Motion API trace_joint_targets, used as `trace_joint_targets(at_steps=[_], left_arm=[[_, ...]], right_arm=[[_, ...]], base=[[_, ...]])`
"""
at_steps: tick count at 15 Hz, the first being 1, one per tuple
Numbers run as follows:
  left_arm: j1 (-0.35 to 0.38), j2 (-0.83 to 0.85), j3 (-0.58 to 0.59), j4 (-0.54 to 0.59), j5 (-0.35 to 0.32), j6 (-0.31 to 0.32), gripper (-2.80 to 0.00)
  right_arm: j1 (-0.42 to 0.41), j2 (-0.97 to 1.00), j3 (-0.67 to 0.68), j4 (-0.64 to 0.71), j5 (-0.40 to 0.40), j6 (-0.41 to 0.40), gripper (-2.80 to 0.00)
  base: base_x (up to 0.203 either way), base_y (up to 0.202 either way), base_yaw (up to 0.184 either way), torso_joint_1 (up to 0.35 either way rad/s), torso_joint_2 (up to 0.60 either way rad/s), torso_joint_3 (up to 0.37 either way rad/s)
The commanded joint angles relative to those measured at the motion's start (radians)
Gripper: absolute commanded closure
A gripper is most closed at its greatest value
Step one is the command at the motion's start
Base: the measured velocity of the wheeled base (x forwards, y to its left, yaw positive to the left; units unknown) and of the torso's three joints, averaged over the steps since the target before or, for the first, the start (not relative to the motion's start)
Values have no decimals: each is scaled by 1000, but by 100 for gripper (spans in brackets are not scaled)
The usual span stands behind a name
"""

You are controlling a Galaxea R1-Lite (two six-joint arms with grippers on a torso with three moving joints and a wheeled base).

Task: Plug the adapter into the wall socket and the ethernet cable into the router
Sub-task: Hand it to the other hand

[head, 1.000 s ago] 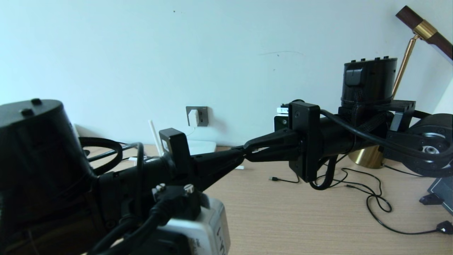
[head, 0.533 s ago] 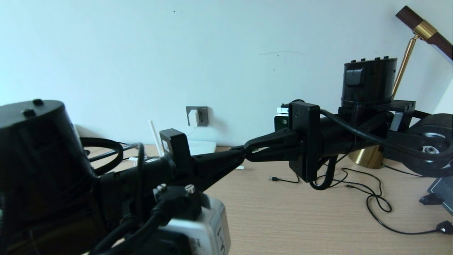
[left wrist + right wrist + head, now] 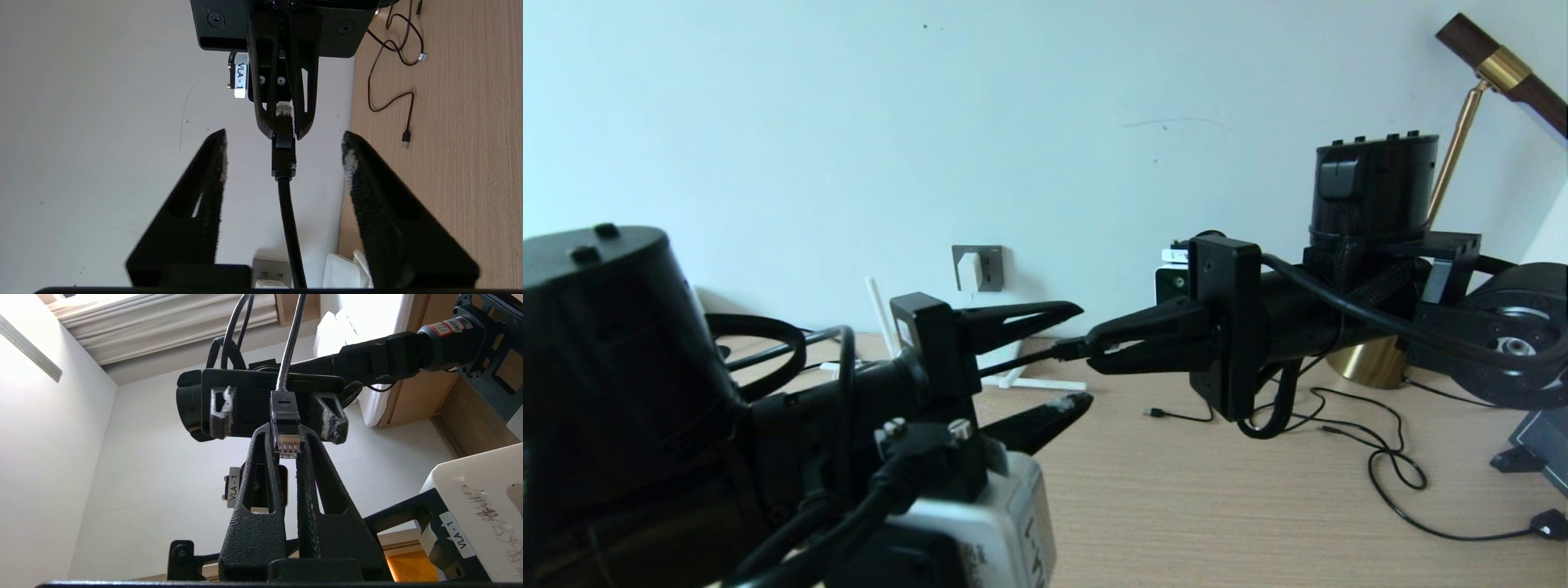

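- Right claw: I see it raised above the tabletop, pointing toward the left claw, fingers clamped on the plug end of the ethernet cable.
- Ethernet cable: in the right wrist view its clear clip plug sits between the two fingertips, with the black cable running back toward the left arm.
- Left claw: fingers apart, one above and one below the cable, touching neither side of it in the left wrist view.
- Adapter: seated in the wall socket on the wall behind the tabletop, thin white cord hanging below.
- Router: lying on the tabletop below the wall socket, partly hidden by the left claw; one white antenna stands upright.
- Loose thin black cables: on the tabletop under the right arm.
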State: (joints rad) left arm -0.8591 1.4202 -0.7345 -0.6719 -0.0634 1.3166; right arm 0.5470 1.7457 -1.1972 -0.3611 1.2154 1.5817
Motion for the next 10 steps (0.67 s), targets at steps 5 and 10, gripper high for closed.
trace_joint_targets(at_steps=[5, 10], left_arm=[[2, 14, -8, -5, 0, 1, -280], [3, 16, -11, -5, 0, -13, -280]], right_arm=[[1, -2, 2, -2, 7, 9, 0], [1, -1, 2, -2, 7, 9, 0]], base=[[0, 0, 0, 0, 0, 0], [0, 0, 0, 0, 0, 0]])
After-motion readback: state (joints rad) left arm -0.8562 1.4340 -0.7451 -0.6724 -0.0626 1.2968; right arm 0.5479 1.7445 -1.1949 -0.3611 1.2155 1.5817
